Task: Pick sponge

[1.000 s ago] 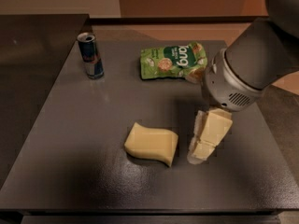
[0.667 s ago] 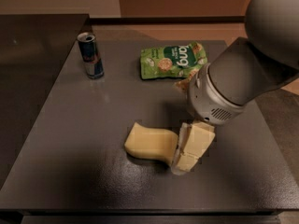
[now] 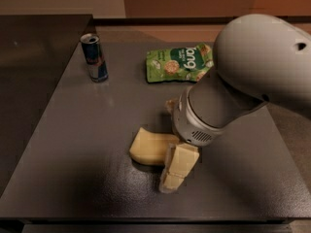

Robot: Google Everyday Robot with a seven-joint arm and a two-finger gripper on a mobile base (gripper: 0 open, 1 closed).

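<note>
The pale yellow sponge (image 3: 149, 147) lies flat on the dark table (image 3: 87, 130), near the front middle. My gripper (image 3: 171, 174) hangs from the large grey arm (image 3: 233, 96) and is down at table level against the sponge's right end. One pale yellow segmented finger (image 3: 178, 168) shows in front of the sponge's right edge and covers it. The other finger is mostly hidden behind the arm.
A blue and silver drink can (image 3: 95, 57) stands upright at the back left. A green snack bag (image 3: 179, 63) lies at the back middle, partly behind the arm. The table's front edge runs just below the gripper.
The arm has moved left and down toward the sponge. The gripper went from a gap right of the sponge to overlapping its right end. The sponge has not moved.
</note>
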